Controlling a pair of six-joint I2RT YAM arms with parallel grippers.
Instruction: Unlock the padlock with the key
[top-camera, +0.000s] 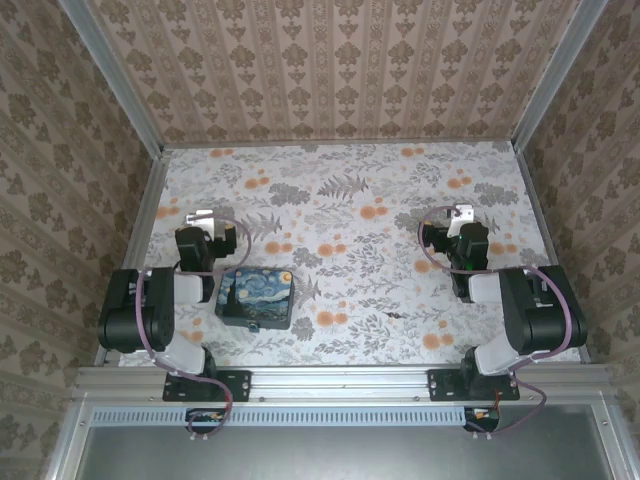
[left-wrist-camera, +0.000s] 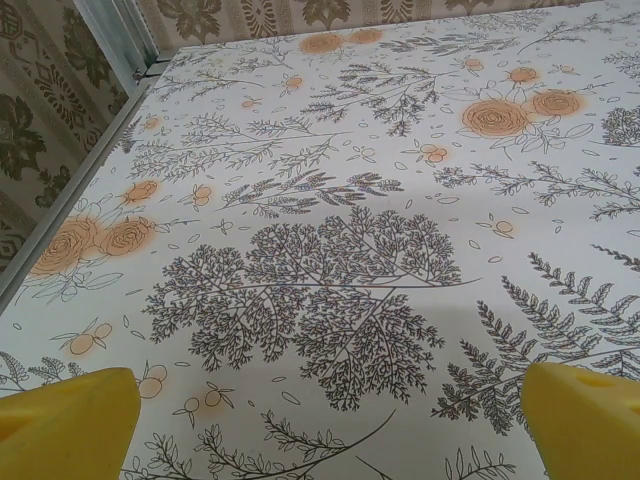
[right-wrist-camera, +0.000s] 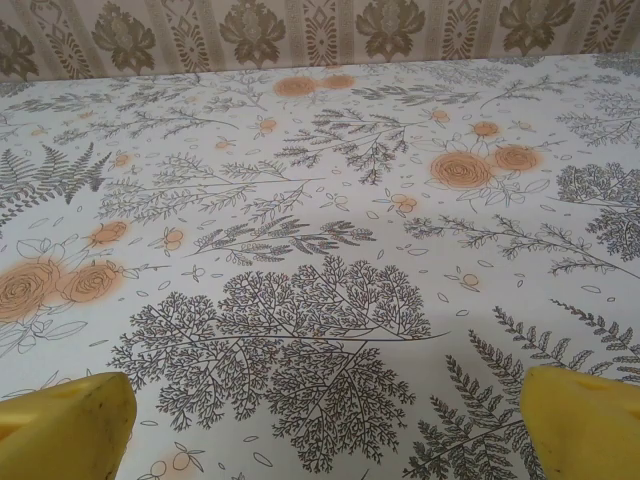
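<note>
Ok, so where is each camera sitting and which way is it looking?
Top external: high behind the arms, looking down at the flowery table, painted box, left arm and right arm.
Left wrist: low on the left arm, facing the table's far-left corner; its yellow fingertips show.
Right wrist: low on the right arm, facing the back wall; its yellow fingertips show.
Shared: both wrist views see flowery tabletop between wide-open fingertips.

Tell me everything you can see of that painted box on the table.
The painted box is a low, dark, roughly square case whose top carries a swirly blue-and-yellow night-sky picture. It lies flat on the floral table, slightly askew, right beside the left arm; whether they touch is unclear. A small dark bit juts at its near side, too small to identify.
</note>
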